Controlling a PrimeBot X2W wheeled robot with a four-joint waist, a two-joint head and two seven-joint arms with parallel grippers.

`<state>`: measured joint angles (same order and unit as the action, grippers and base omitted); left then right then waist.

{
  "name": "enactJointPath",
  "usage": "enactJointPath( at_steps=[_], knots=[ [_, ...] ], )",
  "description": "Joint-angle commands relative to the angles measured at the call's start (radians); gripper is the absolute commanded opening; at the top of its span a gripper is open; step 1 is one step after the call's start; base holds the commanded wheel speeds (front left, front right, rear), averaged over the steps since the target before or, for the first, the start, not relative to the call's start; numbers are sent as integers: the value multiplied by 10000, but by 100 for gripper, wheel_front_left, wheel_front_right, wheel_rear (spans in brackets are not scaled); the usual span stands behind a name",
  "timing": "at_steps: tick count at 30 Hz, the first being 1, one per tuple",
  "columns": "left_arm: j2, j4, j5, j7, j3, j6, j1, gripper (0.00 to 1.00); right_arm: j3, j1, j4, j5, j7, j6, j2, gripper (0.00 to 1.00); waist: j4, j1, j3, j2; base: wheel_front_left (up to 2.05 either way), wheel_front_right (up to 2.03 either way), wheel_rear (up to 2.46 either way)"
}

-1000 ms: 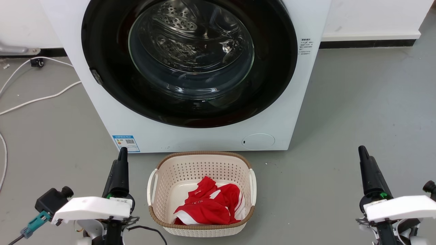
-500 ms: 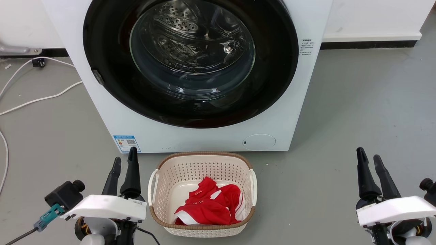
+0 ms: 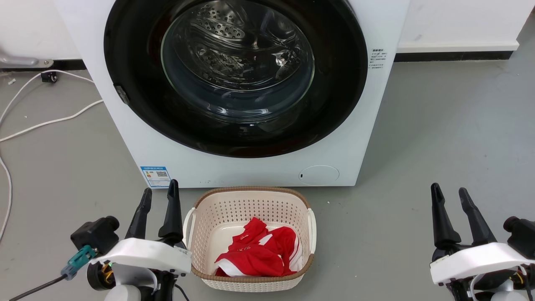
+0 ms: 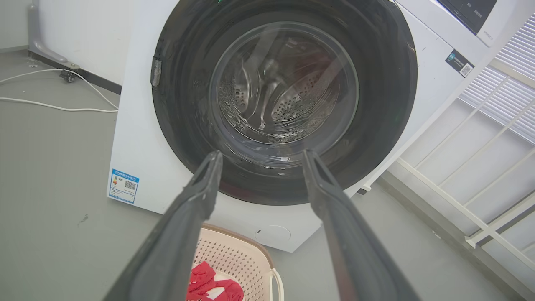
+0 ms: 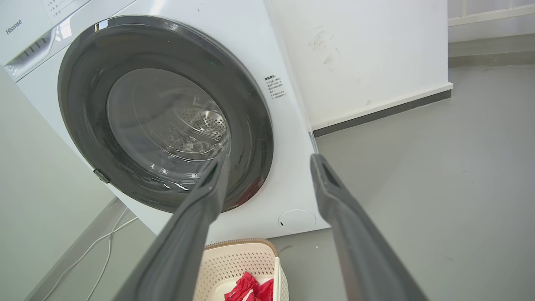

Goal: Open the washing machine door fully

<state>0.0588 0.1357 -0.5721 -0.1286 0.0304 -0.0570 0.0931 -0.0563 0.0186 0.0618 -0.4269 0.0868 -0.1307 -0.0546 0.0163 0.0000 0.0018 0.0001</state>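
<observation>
Washing machine (image 3: 138,142) stands square ahead on the grey floor, and its top is cut off by the head view's upper edge. The washing machine door (image 3: 236,71) is shut flush against the front, as it was a second ago, with the drum visible through the glass.

Cream laundry basket (image 3: 250,194) sits just in front of the machine, between the two arms. A red garment (image 3: 255,255) lies bunched inside it.

Left gripper (image 3: 160,187) and right gripper (image 3: 449,188) both had their fingers apart a second ago. Now each pair is still spread apart and holds nothing. The left one has also drifted closer to the basket.

Both are well short of the door.

The left wrist view adds a white railing (image 4: 472,175) beside the machine and a grey latch tab (image 4: 156,72) on the door's rim. The right wrist view adds the brand lettering (image 5: 14,26) on the upper panel. The blue label (image 3: 156,176) and round service cover (image 3: 319,174) sit low on the front.
</observation>
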Motion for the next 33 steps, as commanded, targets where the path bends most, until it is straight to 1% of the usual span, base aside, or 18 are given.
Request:
enactJointPath(
  at_steps=[1,8,15,27,33],
  knots=[
    [80,-86,263,-101,62,38,270,100,3,-12,-180,293,38,0,19,100,0,0,-1,-1,0,0,0],
    [155,-90,1239,-302,344,158,302,100,-2,-88,-251,1253,52,0,25,100,5,0,19,-1,0,0,0],
    [204,-65,1952,-478,545,239,340,100,9,-114,-280,2080,154,1,31,100,22,0,31,-1,0,0,0],
    [258,-5,3014,-749,827,398,383,100,46,-172,-229,3117,261,1,40,100,53,0,32,-1,0,0,0],
    [263,21,3446,-888,888,425,414,100,-2,-177,-248,3457,311,1,43,100,71,0,35,-1,0,0,0]
  ],
)
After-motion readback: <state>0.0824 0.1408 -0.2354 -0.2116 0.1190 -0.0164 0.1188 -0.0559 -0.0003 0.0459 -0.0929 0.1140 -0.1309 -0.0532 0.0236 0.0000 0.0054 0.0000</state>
